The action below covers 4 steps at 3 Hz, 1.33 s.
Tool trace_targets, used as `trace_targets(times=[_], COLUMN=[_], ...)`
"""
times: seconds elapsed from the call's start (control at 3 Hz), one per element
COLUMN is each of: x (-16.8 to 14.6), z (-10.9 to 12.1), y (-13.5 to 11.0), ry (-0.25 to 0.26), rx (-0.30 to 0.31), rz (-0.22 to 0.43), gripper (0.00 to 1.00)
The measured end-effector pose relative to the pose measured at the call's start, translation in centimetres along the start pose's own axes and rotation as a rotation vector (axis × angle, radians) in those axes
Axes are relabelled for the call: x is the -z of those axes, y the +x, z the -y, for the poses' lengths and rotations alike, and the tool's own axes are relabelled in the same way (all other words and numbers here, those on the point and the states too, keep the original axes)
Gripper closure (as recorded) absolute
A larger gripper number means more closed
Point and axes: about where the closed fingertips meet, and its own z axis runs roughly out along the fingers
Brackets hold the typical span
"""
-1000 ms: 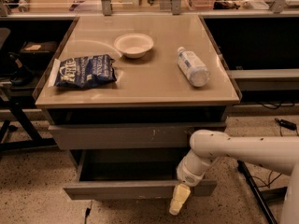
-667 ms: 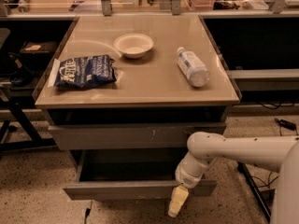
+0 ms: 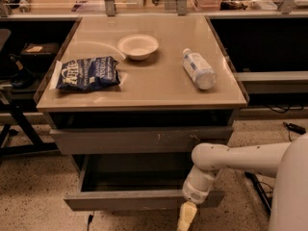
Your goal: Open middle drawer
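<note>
The middle drawer (image 3: 127,200) stands pulled out below the cabinet top (image 3: 159,88), and its grey tray interior (image 3: 134,176) shows. Its flat front is plain and handleless. Above it sits a wider grey drawer front with white scuff marks (image 3: 139,139), pushed in. My gripper (image 3: 186,216) hangs on the white arm (image 3: 240,158) that comes in from the right. It is low at the right part of the middle drawer's front, pointing down toward the floor. Any drawer below is hidden.
On the cabinet top lie a blue chip bag (image 3: 87,73), a white bowl (image 3: 138,46) and a plastic bottle on its side (image 3: 198,69). Dark desks and cables flank the cabinet on both sides. The speckled floor (image 3: 33,196) lies in front.
The arm has shifted only slightly at the drawer's right front. The drawer stands pulled out a little farther than before.
</note>
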Motion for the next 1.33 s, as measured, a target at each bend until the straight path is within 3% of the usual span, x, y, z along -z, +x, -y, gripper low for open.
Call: trace_targets(times=[0.33, 0.67, 1.0, 1.33], x=[0.0, -0.1, 0.1, 0.5], z=[0.0, -3.0, -4.1, -6.7], y=[0.0, 1.8, 2.4, 4.0], ry=[0.0, -0.042, -0.056, -0.084], rx=[0.0, -0.026, -0.036, -0.066], rz=[0.0, -0.016, -0.019, -0.022], gripper=[0.0, 0.0, 0.0, 0.0])
